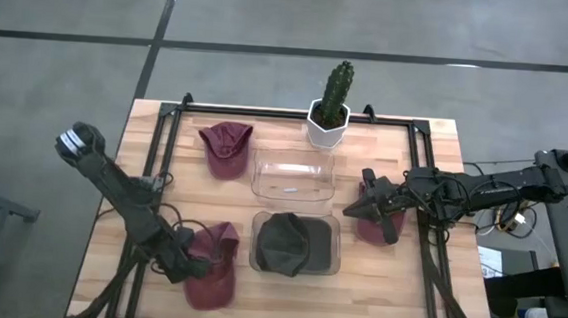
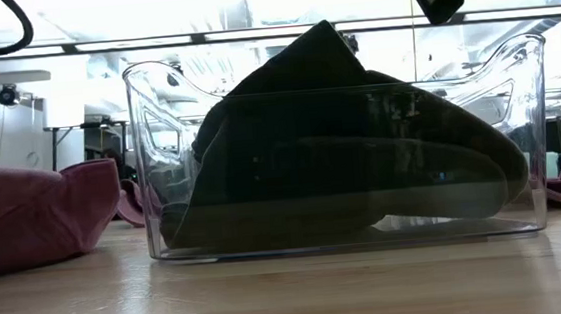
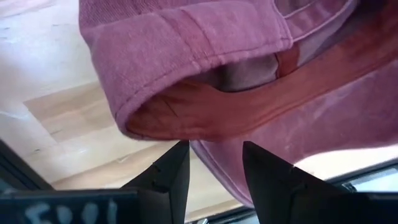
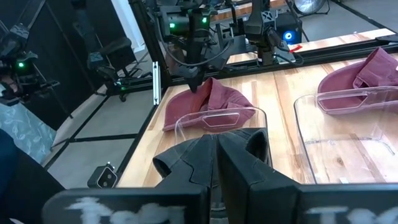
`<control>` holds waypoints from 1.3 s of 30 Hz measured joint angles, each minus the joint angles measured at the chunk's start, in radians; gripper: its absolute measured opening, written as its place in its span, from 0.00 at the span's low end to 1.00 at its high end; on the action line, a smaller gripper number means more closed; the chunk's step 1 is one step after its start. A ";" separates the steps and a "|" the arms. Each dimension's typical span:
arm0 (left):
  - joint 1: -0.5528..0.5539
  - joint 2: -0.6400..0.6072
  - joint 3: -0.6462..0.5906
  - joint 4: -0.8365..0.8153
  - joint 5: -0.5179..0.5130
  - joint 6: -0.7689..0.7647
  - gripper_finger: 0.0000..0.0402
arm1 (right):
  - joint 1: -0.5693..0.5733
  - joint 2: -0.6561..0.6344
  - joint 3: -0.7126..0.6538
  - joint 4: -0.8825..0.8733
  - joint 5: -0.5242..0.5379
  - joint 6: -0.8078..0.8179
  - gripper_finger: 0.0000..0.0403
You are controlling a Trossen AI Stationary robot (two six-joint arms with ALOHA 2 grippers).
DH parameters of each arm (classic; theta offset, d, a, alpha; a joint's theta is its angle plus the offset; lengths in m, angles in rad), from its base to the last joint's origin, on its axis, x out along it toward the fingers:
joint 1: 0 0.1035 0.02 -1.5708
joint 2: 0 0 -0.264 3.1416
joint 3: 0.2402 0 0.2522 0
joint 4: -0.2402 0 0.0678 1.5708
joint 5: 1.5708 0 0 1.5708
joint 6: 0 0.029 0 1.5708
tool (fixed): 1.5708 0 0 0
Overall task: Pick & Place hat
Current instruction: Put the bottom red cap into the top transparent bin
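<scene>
Three maroon caps lie on my table. My left gripper (image 1: pixel 193 266) sits at the near-left cap (image 1: pixel 212 270), fingers (image 3: pixel 168 177) spread by its brim. My right gripper (image 1: pixel 374 197), fingers pressed together, hovers over the right cap (image 1: pixel 375 226). One dark cap (image 1: pixel 293 243) rests in the near bin (image 1: pixel 332 251).

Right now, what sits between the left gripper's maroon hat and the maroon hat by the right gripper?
In the high view, the clear bin holding the dark hat lies between the front-left maroon hat and the right maroon hat.
</scene>
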 joint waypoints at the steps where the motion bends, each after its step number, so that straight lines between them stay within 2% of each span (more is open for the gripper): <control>1: 0.000 0.006 0.000 0.000 0.000 0.000 0.35 | 0.000 0.000 0.000 0.000 0.000 0.002 0.04; 16: 0.000 0.095 -0.005 0.007 0.000 0.008 0.35 | 0.000 0.000 0.000 0.000 0.000 -0.002 0.04; 23: 0.000 0.115 -0.059 0.114 -0.006 -0.025 0.33 | 0.000 0.000 0.000 0.000 0.000 -0.001 0.04; 27: 0.000 0.112 -0.069 0.127 -0.021 -0.046 0.26 | 0.000 0.000 0.000 0.000 0.000 0.001 0.04; 34: 0.000 0.088 -0.069 0.130 -0.069 -0.048 0.05 | 0.000 0.000 0.000 0.001 0.000 0.001 0.04; 39: 0.000 0.085 -0.069 0.130 -0.071 -0.055 0.03 | 0.000 -0.001 0.000 0.001 0.000 0.001 0.04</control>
